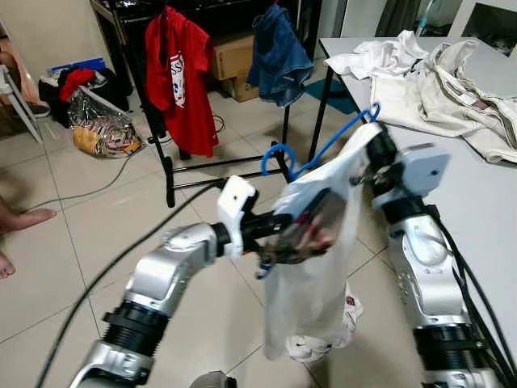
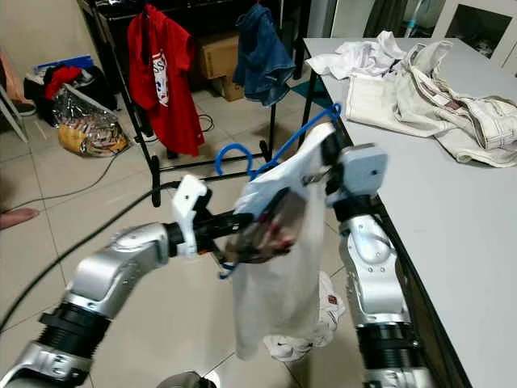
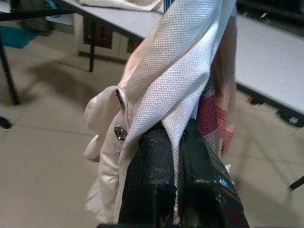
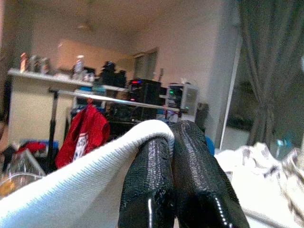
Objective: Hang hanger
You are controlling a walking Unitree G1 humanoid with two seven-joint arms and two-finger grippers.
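In the left eye view, a white shirt (image 1: 311, 267) on a blue hanger (image 1: 319, 149) is held up between the two arms, in front of a black clothes rack (image 1: 174, 174) where a red shirt (image 1: 179, 81) and a blue denim garment (image 1: 279, 52) already hang. The hanger's hook curls up on the rack side, free of any rail. The left gripper (image 1: 279, 234) reaches in level from the robot's left, forearm nearly horizontal, and is closed on the shirt's front. The right gripper (image 1: 370, 162) is raised on an upright forearm and pinches the fabric at the shoulder, beside a grey table (image 1: 477, 210) strewn with pale clothes.

The right eye view shows the same arrangement — the shirt's hem drapes limp toward the tiled floor, above a crumpled white garment (image 2: 287, 346).

In the left wrist view, the black fingers (image 3: 147, 185) are pressed together with a fold of woven white cloth clamped between them; a metal snap button (image 3: 120, 133) is seen nearby.

In the right wrist view, the fingers (image 4: 194, 161) are closed over a white knit edge, with the rack's rail and the red shirt beyond.

The load is judged light, but the cloth is soft and likely to slip on the stiff plastic hanger — a firmer hold would be on the hanger's neck below the hook.
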